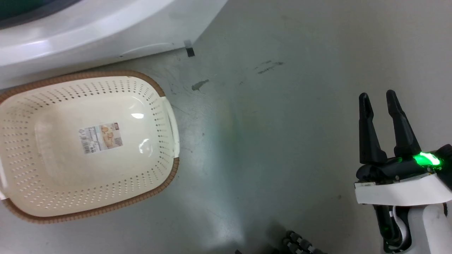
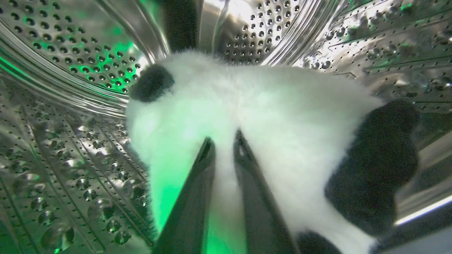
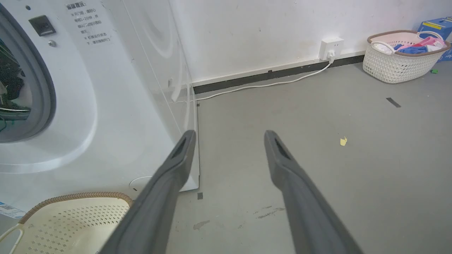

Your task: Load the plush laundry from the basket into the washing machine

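Note:
The plush laundry (image 2: 275, 106), fluffy white with black patches, lies inside the shiny perforated drum (image 2: 70, 141) of the washing machine (image 3: 116, 106). My left gripper (image 2: 224, 139) is nearly closed, its tips in front of the white fur and opening, with no fold pinched between them. The cream basket (image 1: 155, 116) stands on the floor in front of the washing machine (image 1: 88, 31), with just a label on its bottom; its corner also shows in the right wrist view (image 3: 70, 218). My right gripper (image 1: 378, 96) hangs open over the bare floor to the right of the basket, its fingers spread wide (image 3: 229, 135).
A second basket (image 3: 402, 60) full of coloured clothes stands by the far wall, next to a blue box (image 3: 436, 26). A wall socket (image 3: 331, 47) feeds a white cable along the skirting to the machine. Grey floor stretches to the right of the washer.

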